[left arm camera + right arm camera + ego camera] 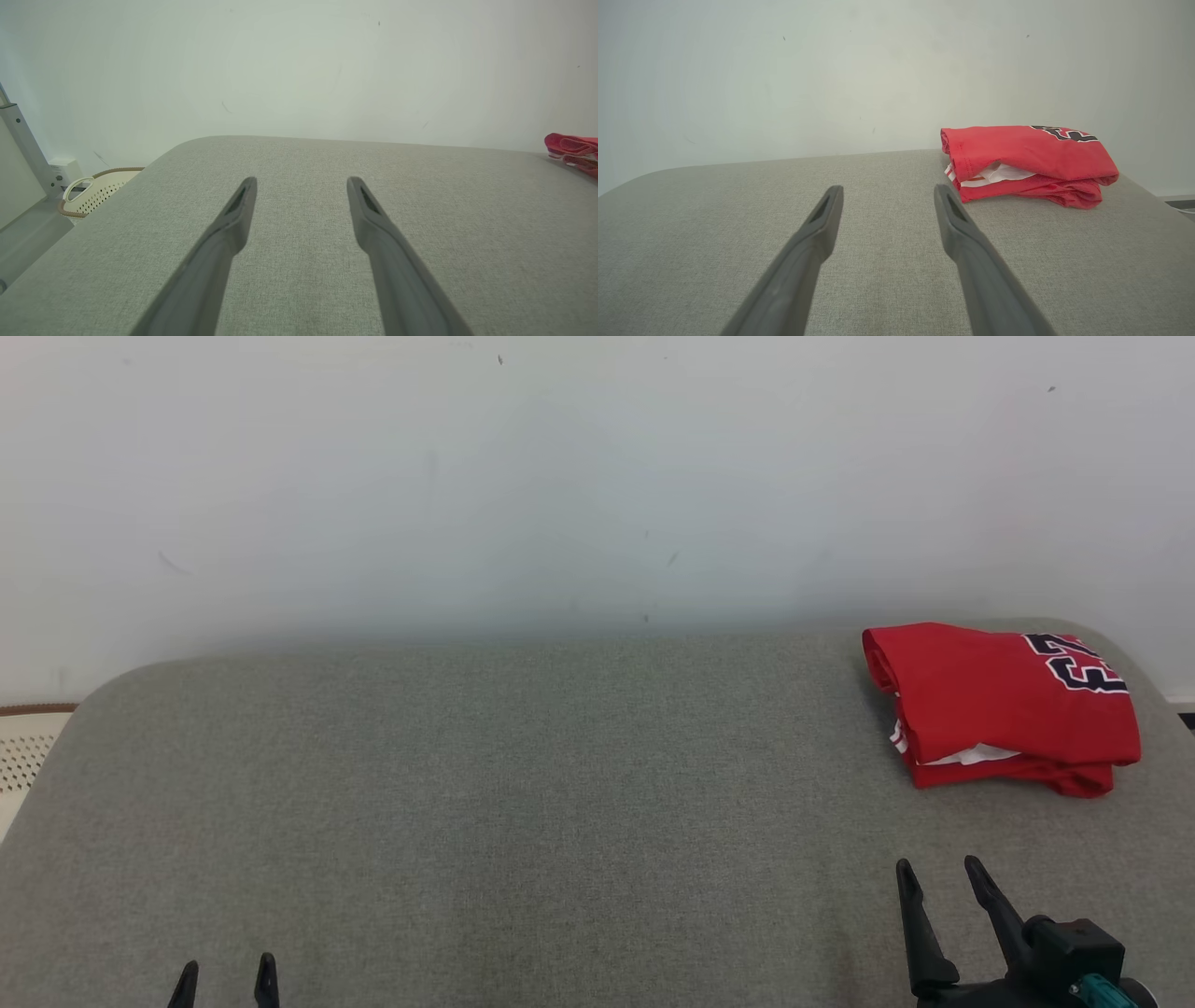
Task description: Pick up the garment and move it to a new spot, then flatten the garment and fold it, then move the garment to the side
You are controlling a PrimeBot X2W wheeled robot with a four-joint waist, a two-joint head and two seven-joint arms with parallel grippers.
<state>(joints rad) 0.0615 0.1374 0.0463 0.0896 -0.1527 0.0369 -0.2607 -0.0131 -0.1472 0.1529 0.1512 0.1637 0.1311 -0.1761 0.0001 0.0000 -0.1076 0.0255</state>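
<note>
1. The right gripper (937, 864) is hovering low over the grey cushion (513, 784), its jaws standing wide apart and gripping nothing. The left gripper (229, 962) is hovering well off to its left, jaws equally wide and empty.
2. The red garment (999, 705) is lying ahead of the right jaws and a little to their right, well apart from the tips. From the left jaws it is sitting far off to the right, at the cushion's far right corner near the wall (560, 476).
3. The garment is looking folded into a compact stack and set aside, so I am judging the task to be at or near its end, with a clean retreat as the step in hand.
4. Doing that well is meaning wide jaws and a straight path away from the stack. Any brush against its near edge, where loose layers and a white lining are poking out, is risking an undone fold.
5. Dark, white-edged characters are showing at the garment's far right corner, but the fold is cutting them off and I am not making out a word. No brand tag is readable.
</note>
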